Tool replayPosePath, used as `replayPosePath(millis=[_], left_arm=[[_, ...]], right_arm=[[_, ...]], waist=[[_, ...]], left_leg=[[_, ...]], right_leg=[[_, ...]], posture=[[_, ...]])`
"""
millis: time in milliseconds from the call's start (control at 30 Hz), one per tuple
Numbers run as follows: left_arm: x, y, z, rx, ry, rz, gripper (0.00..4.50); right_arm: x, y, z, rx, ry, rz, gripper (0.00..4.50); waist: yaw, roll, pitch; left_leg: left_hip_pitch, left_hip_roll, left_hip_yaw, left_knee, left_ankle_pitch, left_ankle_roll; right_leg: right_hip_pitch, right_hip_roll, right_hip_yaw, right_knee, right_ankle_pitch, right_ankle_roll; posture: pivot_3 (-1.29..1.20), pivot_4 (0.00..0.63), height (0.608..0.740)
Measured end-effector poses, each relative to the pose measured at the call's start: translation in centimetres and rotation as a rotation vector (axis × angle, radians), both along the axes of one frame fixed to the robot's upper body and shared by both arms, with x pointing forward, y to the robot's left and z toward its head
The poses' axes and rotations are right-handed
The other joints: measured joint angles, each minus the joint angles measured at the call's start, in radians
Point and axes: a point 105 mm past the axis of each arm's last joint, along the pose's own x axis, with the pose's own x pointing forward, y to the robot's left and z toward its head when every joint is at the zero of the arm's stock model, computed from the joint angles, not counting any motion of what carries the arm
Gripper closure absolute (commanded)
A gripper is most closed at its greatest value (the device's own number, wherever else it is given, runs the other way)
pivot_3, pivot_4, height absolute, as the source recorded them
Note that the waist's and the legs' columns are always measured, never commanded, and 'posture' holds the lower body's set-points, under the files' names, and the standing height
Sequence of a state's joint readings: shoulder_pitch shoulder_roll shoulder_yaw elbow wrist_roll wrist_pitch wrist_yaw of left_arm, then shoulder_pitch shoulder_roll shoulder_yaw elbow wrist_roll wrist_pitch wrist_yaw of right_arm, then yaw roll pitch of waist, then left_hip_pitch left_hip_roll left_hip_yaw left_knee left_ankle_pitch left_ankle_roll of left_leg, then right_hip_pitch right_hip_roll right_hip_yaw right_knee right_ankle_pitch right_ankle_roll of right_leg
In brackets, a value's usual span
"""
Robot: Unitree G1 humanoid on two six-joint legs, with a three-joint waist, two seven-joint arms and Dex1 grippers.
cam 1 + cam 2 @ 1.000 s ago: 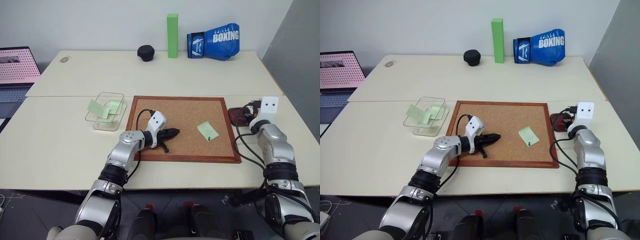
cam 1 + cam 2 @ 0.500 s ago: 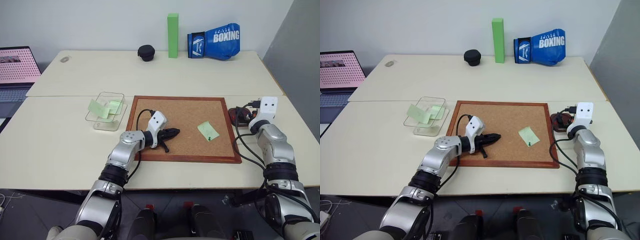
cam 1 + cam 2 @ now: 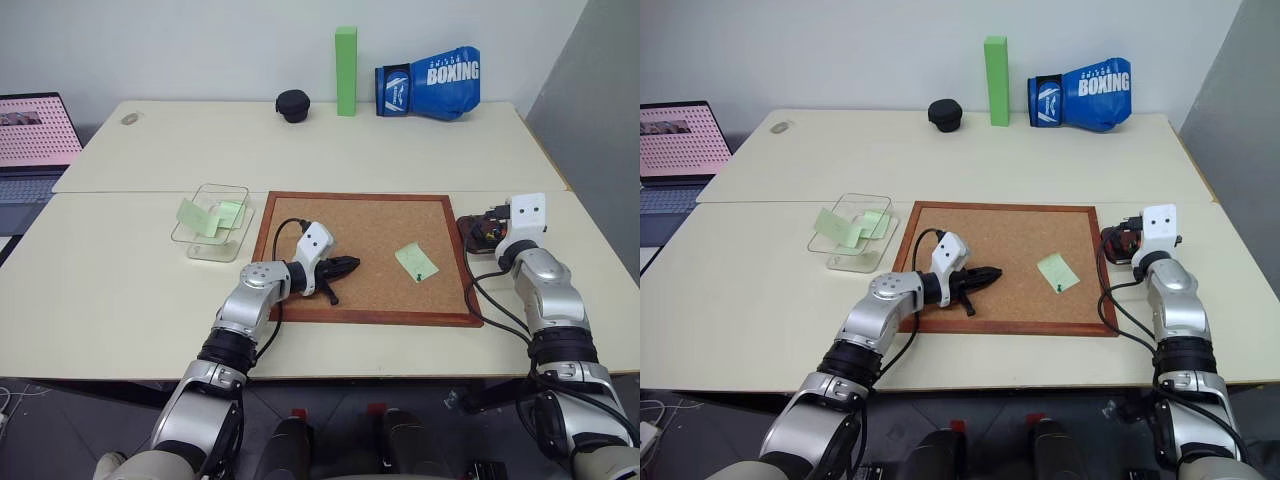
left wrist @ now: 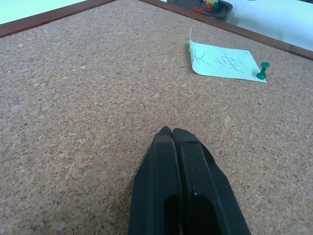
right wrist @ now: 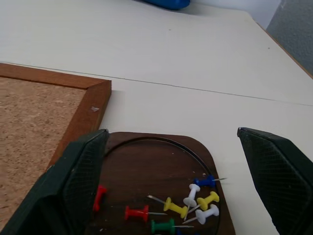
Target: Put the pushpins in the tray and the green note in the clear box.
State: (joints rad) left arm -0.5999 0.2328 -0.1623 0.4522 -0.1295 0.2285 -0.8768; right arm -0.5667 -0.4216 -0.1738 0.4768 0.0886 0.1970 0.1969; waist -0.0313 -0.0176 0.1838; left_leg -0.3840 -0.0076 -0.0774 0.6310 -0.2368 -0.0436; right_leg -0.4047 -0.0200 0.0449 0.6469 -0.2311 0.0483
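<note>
Cream table: corkboard holding green note, long axis toward its right-near corner; boxing glove reading "BOXING"; left gripper closed, empty; right gripper wide, empty, over tray.

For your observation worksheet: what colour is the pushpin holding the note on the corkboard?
Green. The pushpin at the note's corner shows best in the left wrist view.
</note>
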Motion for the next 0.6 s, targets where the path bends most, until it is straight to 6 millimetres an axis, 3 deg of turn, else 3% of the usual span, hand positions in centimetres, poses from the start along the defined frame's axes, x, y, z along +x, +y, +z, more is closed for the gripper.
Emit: replayPosePath(millis=[100,233,400,600], left_arm=[[0.0,0.0,0.0,0.000,-0.001,0.001,4.50],[-0.1,0.0,0.0,-0.001,-0.002,0.000,4.50],[-0.2,0.0,-0.1,-0.002,0.002,0.001,4.50],[-0.2,0.0,-0.1,-0.003,0.001,0.000,4.50]], right_arm=[[-0.4,0.2,-0.1,-0.007,-0.009,0.021,0.01],[-2.2,1.9,-0.3,-0.052,-0.017,0.171,0.01],[-6.4,6.8,0.3,-0.016,-0.032,0.504,0.01],[-9.5,10.7,-0.2,0.018,0.013,0.697,0.01]], waist=[[0.001,0.000,0.000],[0.000,0.000,0.000],[-0.001,0.000,0.000],[0.000,0.000,0.000]], left_leg=[[0.000,0.000,0.000,0.000,0.000,0.000],[0.000,0.000,0.000,-0.001,0.000,0.000],[0.000,0.001,-0.001,0.000,0.000,0.000],[0.000,0.001,-0.001,0.000,0.000,0.000]], right_leg=[[0.000,0.000,0.000,0.000,0.000,0.000],[0.000,0.000,0.000,-0.001,0.000,0.000],[0.000,0.000,-0.001,-0.001,0.000,0.000],[0.000,0.000,-0.001,-0.001,0.000,0.000]], posture=[[0.00,0.150,0.740],[0.00,0.150,0.740],[0.00,0.150,0.740],[0.00,0.150,0.740]])
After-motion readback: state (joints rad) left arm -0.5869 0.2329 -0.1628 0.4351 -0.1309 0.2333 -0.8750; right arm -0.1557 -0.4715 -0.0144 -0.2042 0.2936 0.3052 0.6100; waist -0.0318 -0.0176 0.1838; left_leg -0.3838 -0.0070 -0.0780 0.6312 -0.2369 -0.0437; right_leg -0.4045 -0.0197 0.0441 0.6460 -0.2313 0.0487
